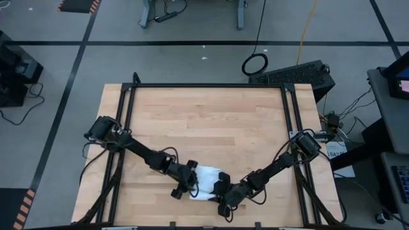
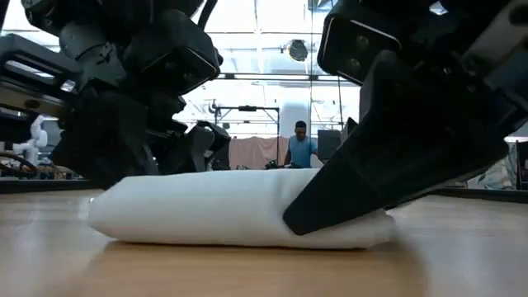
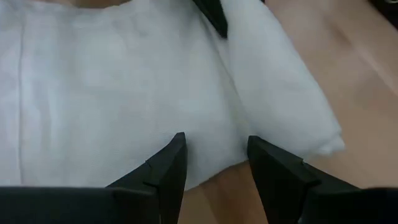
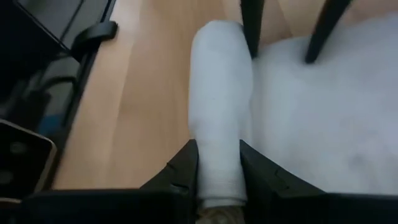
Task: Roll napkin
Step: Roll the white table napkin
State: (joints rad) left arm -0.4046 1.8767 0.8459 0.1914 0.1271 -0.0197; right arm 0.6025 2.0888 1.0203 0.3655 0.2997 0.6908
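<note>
Right up against the low camera lies the napkin (image 2: 231,210), a white cloth partly rolled on the near edge of the worktop (image 1: 204,121), midway between my two arms. My right jaws (image 4: 217,168) are clamped on the rolled end, the tube pinched between both fingers. My left jaws (image 3: 214,158) stand apart, tips resting at the flat part's edge, gripping nothing. I judge the roll about half done. To finish well, I'd keep the right pinch firm but not crushing, turn the tube evenly over the flat part, and use the left fingers (image 3: 168,165) to hold the loose cloth taut so it doesn't bunch or skew.
</note>
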